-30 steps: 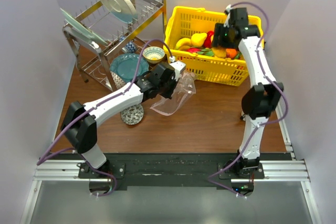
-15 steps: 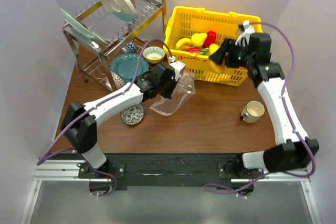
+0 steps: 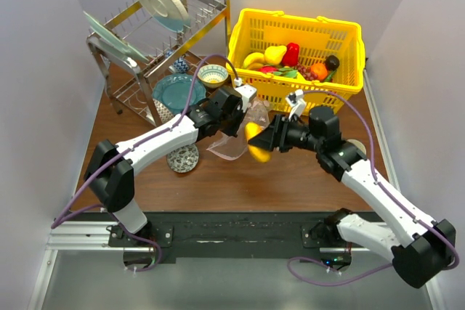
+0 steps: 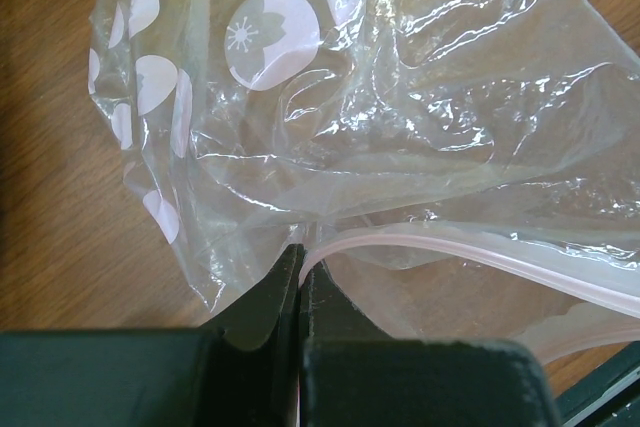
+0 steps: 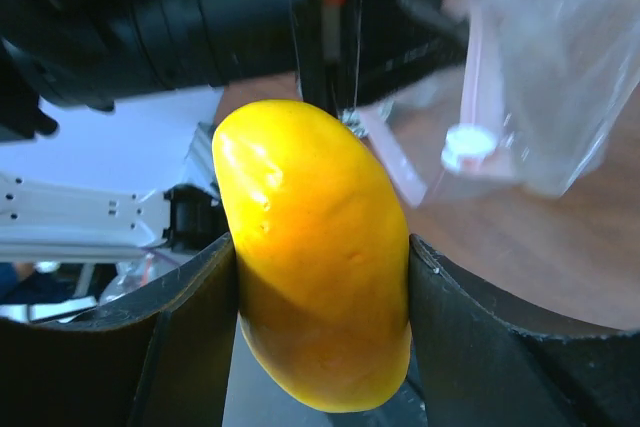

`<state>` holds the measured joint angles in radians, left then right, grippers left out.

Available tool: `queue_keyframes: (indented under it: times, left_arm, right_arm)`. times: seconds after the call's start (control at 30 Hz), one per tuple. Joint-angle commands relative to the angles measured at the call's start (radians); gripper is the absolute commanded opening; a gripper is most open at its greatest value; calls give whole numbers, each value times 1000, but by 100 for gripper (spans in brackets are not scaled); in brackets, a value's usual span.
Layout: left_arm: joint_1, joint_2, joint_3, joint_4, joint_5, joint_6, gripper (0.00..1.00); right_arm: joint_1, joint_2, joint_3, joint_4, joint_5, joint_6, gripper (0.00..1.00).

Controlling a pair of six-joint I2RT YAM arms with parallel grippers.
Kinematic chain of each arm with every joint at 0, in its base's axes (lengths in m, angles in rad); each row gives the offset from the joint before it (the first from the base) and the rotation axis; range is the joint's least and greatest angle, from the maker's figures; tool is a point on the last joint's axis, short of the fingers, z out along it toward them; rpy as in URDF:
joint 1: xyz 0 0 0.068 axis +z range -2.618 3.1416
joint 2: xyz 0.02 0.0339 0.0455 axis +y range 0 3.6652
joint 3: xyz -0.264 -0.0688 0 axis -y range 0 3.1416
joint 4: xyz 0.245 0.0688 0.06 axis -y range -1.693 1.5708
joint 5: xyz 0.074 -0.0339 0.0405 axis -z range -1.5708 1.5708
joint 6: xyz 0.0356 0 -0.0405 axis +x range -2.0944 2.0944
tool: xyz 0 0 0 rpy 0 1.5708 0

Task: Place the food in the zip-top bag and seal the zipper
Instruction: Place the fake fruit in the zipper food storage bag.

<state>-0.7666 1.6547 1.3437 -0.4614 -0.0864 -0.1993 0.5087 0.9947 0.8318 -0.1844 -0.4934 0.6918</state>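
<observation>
**Yellow Fruit Being Held at the Bag's Side**

A yellow toy fruit [image 3: 255, 143] is being gripped by the right end effector [image 3: 263, 139]. In the right wrist view the fingers [image 5: 180, 347] are being pressed against both flanks of the fruit, which fills the gap between them. The fruit is being held over the bench [image 3: 290, 176], just beside the right side of the zip-top bag [image 3: 234, 143].

The bag is being held up over the bench. Its edge is being pinched by the left end effector [image 4: 300, 265], whose jaws are being kept tight together on the plastic, right where the pink zipper [image 4: 480, 252] ends. Toward the right of the left wrist view, two zipper strips are being shown apart.

The rest of the food [image 3: 290, 63] is being carried in the yellow basket [image 3: 305, 30] at the far side, right beside the bag.
</observation>
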Motion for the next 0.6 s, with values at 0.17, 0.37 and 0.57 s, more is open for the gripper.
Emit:
queue_keyframes:
  times: [0.17,0.37,0.57]
  left_arm:
    - [7,-29,18,30,30,-64,0]
    - [-23,-62,32,26,-21,-150,0]
    - [-42,-98,57,-63,-12,-264,0]
  right_arm:
    - [119,15,-131,227,96,248,51]
    - [123,64,-146,218,186,288,51]
    - [122,45,-163,145,329,321,53]
